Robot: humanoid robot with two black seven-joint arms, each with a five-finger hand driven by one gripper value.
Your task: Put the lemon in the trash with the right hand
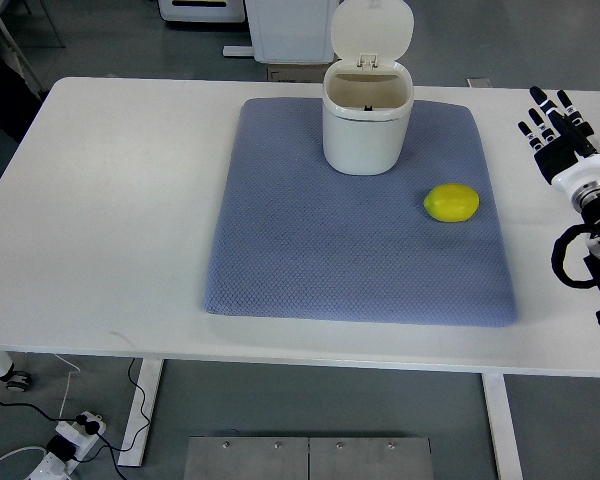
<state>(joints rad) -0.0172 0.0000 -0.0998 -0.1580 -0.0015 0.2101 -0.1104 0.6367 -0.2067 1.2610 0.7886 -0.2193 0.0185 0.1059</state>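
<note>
- There was one camera only — a top view — so no second view shared any part of the scene.
- It looked steeply down from the robot's side of the white table [110, 200], facing the far edge.
- It sat far enough back to take in nearly the whole tabletop, the blue mat [330, 250] in the middle, and floor beyond both edges.
- The right hand [558, 130] entered at the picture's right edge — the robot's own right.
</note>
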